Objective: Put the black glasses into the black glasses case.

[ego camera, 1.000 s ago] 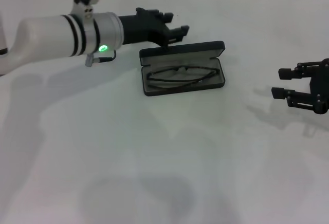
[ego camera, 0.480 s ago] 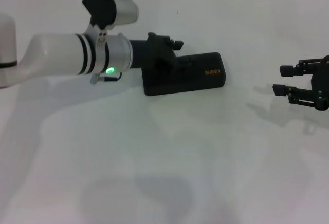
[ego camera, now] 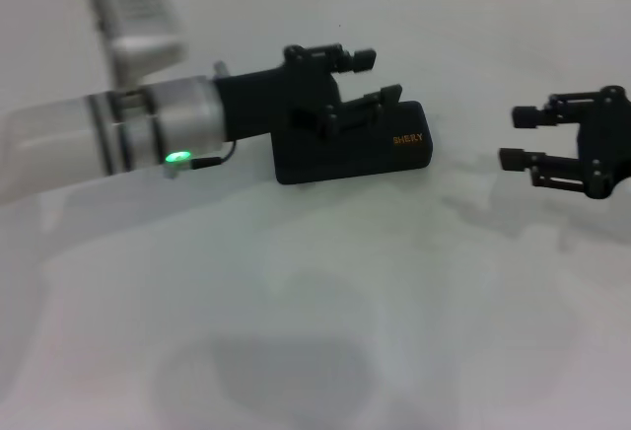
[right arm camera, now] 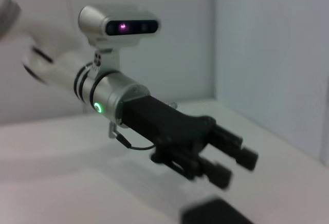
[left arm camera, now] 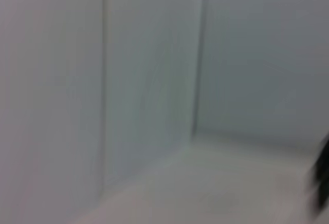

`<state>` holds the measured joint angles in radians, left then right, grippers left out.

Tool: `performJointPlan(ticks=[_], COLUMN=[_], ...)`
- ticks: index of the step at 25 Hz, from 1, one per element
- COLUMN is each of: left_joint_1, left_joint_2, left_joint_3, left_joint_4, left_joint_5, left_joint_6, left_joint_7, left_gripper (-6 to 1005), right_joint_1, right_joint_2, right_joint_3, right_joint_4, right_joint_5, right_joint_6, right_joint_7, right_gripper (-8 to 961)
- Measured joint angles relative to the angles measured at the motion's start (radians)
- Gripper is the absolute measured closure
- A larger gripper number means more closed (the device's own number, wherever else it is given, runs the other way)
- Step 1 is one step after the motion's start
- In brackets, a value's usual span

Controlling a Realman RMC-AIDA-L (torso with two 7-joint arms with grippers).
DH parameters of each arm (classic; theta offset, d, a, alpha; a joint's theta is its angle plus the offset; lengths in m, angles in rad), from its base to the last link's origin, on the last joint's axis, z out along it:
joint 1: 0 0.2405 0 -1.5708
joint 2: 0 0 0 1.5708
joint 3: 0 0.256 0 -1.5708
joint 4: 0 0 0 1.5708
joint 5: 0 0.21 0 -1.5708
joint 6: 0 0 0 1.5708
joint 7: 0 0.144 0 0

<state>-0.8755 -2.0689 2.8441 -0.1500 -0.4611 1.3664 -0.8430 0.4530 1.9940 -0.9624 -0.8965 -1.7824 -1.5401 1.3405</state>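
- One black glasses case (ego camera: 352,144) lay closed on the white bench (ego camera: 315,302), its lid down and small orange lettering showing near the end toward the robot's right.
- The black glasses could not be seen in any view — with the lid shut, nothing of the frame or temple arms showed.
- The left pincer (ego camera: 371,77) hung well above the case's rear edge, toward the middle of its length; its two fingers were spread apart, one higher and farther back, the other lower but well above the lid, and nothing was between them.
- The lower finger was not touching the lid.
- The left arm reached in from the robot's left, a green light (ego camera: 177,158) glowing on its silver wrist ring.
- The right pincer (ego camera: 521,137) hovered over the bench well to the right of the case, its fingers spread and empty, pointing back toward the case.
- In the right wrist view the left pincer (right arm camera: 237,166) appeared farther off with its fingers parted, the wrist camera (right arm camera: 119,26) mounted above the arm, and a dark corner of the case (right arm camera: 213,214) below it.
- The left wrist view showed only pale wall and bench — blurred, with a dark smear at one edge that could not be identified.
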Motion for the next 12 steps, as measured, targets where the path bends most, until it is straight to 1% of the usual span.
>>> performJointPlan(ticks=[2, 5, 7, 8, 9, 10, 12], left_joint_1=[0.044, 0.118, 0.163, 0.178, 0.202, 0.220, 0.245], left_joint_2=[0.021, 0.055, 0.068, 0.072, 0.079, 0.084, 0.088], left_joint_3=[0.000, 0.000, 0.000, 0.000, 0.000, 0.000, 0.001], left_joint_4=[-0.021, -0.063, -0.093, -0.104, -0.113, -0.117, -0.121], left_joint_5=[-0.034, -0.068, -0.090, -0.094, -0.093, -0.084, -0.057], left_joint_6=[0.194, 0.414, 0.476, 0.489, 0.501, 0.508, 0.518], left_joint_7=[0.037, 0.080, 0.086, 0.087, 0.089, 0.097, 0.119], left_gripper=[420, 418, 372, 349, 326, 302, 256], right_joint_1=[0.018, 0.037, 0.048, 0.048, 0.061, 0.092, 0.136], right_joint_2=[0.006, 0.019, 0.023, 0.023, 0.025, 0.025, 0.025], right_joint_3=[0.000, -0.007, -0.038, -0.038, -0.064, -0.088, -0.096], right_joint_4=[0.009, 0.018, 0.051, 0.051, 0.088, 0.151, 0.232], right_joint_5=[0.027, 0.063, 0.107, 0.107, 0.142, 0.174, 0.186], right_joint_6=[-0.028, -0.052, -0.074, -0.074, -0.093, -0.120, -0.141], right_joint_7=[-0.017, -0.064, -0.134, -0.134, -0.191, -0.256, -0.318], right_gripper=[454, 394, 354, 333, 313, 293, 253])
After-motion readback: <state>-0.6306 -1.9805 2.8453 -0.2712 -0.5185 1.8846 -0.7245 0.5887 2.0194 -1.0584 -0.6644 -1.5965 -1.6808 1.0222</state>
